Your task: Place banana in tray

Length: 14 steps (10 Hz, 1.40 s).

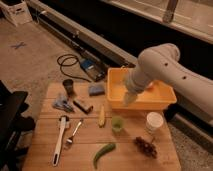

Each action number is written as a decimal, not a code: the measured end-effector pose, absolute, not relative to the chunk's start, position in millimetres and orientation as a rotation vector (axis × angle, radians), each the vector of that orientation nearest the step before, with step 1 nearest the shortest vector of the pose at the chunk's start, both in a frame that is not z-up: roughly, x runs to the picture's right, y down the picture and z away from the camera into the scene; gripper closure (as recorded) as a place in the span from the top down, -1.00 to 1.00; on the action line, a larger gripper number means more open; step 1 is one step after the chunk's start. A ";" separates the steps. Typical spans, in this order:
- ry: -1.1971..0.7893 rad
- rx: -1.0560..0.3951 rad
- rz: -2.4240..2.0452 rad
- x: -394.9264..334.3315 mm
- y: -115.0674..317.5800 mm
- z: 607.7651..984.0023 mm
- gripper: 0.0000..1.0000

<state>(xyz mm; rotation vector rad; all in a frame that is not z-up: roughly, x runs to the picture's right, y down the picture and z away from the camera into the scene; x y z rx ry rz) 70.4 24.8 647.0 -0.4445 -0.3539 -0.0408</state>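
The banana (102,116), small and pale yellow, lies on the wooden table just left of a green cup (117,123). The tray (150,104), a yellow-orange bin, stands at the table's back right. My white arm reaches in from the right and bends down over the tray's front left part. The gripper (128,98) hangs there, pointing down above the tray's front wall, open with nothing in it. It is up and to the right of the banana, well clear of it.
On the table lie a blue sponge (96,89), a dark cup (69,86), a black block (82,106), a long utensil (60,140), a spoon (74,135), a green pepper (103,153), grapes (146,146) and a white cup (154,121). A cable (70,62) lies on the floor behind.
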 end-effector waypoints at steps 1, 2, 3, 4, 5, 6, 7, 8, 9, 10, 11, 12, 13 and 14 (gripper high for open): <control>-0.384 -0.455 -0.106 45.3 28.2 655.7 0.34; -0.405 -0.469 -0.164 25.2 33.5 663.6 0.34; -0.430 -0.492 -0.219 6.5 42.2 673.9 0.34; -0.446 -0.512 -0.259 -2.1 49.9 683.2 0.34; -0.471 -0.549 -0.317 -11.7 62.7 694.6 0.34; -0.491 -0.574 -0.365 -22.6 70.6 700.1 0.34; -0.508 -0.588 -0.399 -31.5 77.4 703.9 0.34; -0.518 -0.597 -0.425 -35.9 83.8 707.9 0.34; -0.526 -0.600 -0.454 -40.4 88.2 710.2 0.34; -0.534 -0.601 -0.483 -47.6 92.5 712.5 0.34; -0.536 -0.594 -0.501 -51.7 95.5 716.9 0.34; -0.541 -0.590 -0.501 -51.8 96.5 723.1 0.34; -0.544 -0.587 -0.483 -49.1 95.0 732.4 0.34; -0.531 -0.596 -0.436 -42.3 93.0 741.9 0.34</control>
